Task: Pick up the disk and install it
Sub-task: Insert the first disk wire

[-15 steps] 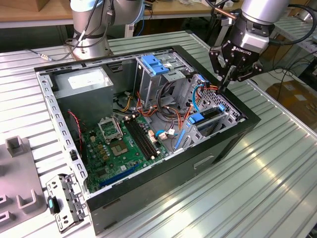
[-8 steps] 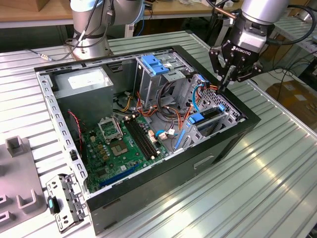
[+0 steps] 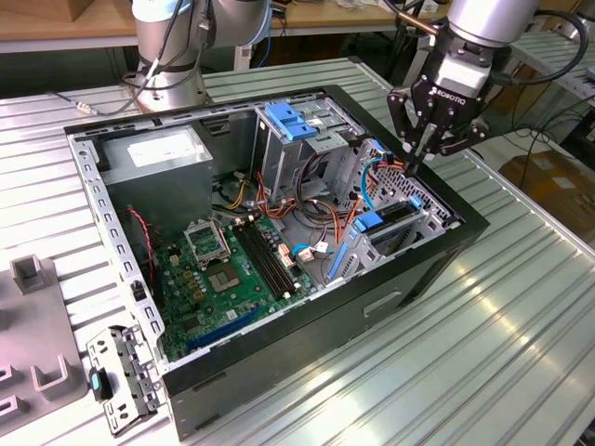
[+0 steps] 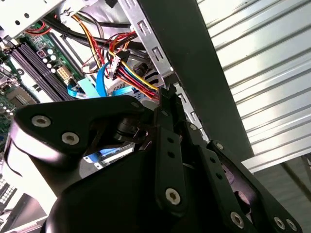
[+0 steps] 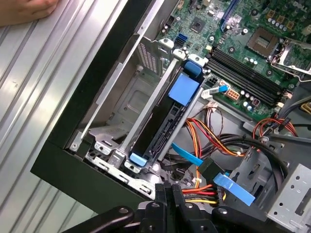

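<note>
The disk (image 3: 386, 221) stands on edge in a slot of the grey bay inside the open computer case (image 3: 279, 362), on the exterior view's right. Its blue carrier shows at both ends. The first wrist view shows the disk (image 5: 167, 116) as a dark strip with blue tabs, set between the bay's metal rails. My gripper (image 3: 416, 165) hangs just above the bay's far end, near the case wall, shut with cables between its fingers. Its black fingers (image 5: 170, 196) grip the coloured cables beside the bay. In the second wrist view the gripper (image 4: 167, 99) points at the case's rim.
A blue bracket (image 3: 293, 121) tops the grey drive cage at the back of the case. The motherboard (image 3: 232, 269) and power supply (image 3: 158, 153) fill the exterior view's left half. Loose cables (image 5: 214, 141) lie beside the bay. A hand (image 5: 24, 9) rests on the table. Grey fixtures (image 3: 37, 372) sit outside the case.
</note>
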{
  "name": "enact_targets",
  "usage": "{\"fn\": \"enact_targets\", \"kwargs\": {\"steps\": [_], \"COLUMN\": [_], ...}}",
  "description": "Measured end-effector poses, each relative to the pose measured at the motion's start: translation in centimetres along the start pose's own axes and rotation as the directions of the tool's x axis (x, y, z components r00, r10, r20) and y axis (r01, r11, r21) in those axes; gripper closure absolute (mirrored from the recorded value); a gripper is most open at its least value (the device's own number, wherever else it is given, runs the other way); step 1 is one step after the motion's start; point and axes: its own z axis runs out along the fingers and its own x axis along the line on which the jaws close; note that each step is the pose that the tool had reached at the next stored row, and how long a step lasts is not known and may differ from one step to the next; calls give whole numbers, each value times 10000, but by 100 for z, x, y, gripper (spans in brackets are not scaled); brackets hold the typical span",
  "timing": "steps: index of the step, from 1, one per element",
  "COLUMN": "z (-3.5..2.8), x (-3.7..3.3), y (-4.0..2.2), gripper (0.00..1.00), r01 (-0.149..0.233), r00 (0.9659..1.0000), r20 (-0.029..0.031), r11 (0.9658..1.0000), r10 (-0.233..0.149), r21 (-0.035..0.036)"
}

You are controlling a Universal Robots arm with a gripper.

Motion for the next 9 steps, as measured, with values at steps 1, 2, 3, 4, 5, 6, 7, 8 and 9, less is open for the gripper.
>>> {"fn": "enact_targets", "kwargs": {"steps": [1,2,3,4,5,6,7,8,9], "z": [0,2,4,5,8,10,13,15,17], "x": [-2,-3,-3,-3,-3,-3,-4,-4,-4], "y": [5,5,5,5,5,5,5,5,5], "gripper": [84,84,84,84,84,84,84,84,84], "r01": [-42,-286,-439,-587,-830,-981,-1208,-1351,-1511], "r00": [10000,9996,9990,9983,9966,9952,9927,9908,9885], "r20": [-1,0,1,1,3,3,2,3,2], "r11": [10000,9996,9990,9983,9965,9952,9927,9908,9885], "r10": [42,286,439,587,830,981,1208,1351,1511], "r21": [-2,-15,-22,-29,-41,-49,-60,-68,-75]}}
